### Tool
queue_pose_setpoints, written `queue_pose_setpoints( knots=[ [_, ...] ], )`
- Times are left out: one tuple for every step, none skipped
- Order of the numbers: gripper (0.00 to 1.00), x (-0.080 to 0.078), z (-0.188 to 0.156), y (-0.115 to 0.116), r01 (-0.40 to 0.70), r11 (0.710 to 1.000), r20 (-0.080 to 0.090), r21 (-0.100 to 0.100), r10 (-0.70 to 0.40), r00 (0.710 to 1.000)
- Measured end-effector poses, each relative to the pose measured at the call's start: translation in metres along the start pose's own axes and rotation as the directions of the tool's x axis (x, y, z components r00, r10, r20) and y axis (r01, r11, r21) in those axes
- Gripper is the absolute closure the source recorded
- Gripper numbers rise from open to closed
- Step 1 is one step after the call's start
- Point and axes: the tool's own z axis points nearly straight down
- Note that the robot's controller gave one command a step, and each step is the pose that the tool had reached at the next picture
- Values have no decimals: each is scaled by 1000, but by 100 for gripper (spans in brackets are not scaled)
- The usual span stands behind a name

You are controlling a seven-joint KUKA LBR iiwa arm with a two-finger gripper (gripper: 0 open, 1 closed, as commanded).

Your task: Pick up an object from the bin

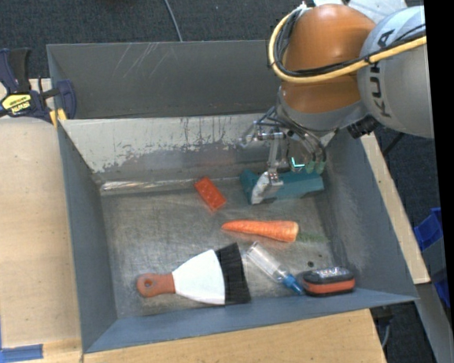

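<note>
Over toward the far right corner of the bin, my pincer hangs low, right on top of a teal, blocky thing that lies flat on the floor near the foot of the back wall. I come at it from straight above, I judge, because the sloping walls leave little room for any sideways approach there. Whether my pincer is spread or pressed together I cannot tell, since my own wrist and its orange cover hide much of it, and I cannot say that I hold the teal thing. It looks a sensible choice: it lies by itself, with a small orange-red block near on its left and a carrot just in front, neither touching it, so a grip should not disturb them. The rest lie well apart along the near side: a white brush with black bristles and a reddish handle, a clear syringe-like tube, and a black and red thing in the corner. Nothing is lifted yet.
</note>
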Motion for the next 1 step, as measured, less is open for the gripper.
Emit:
queue_pose_setpoints(
  knots=[
    [0,-2,-4,0,0,1000,8,0,0,1000]
  ],
)
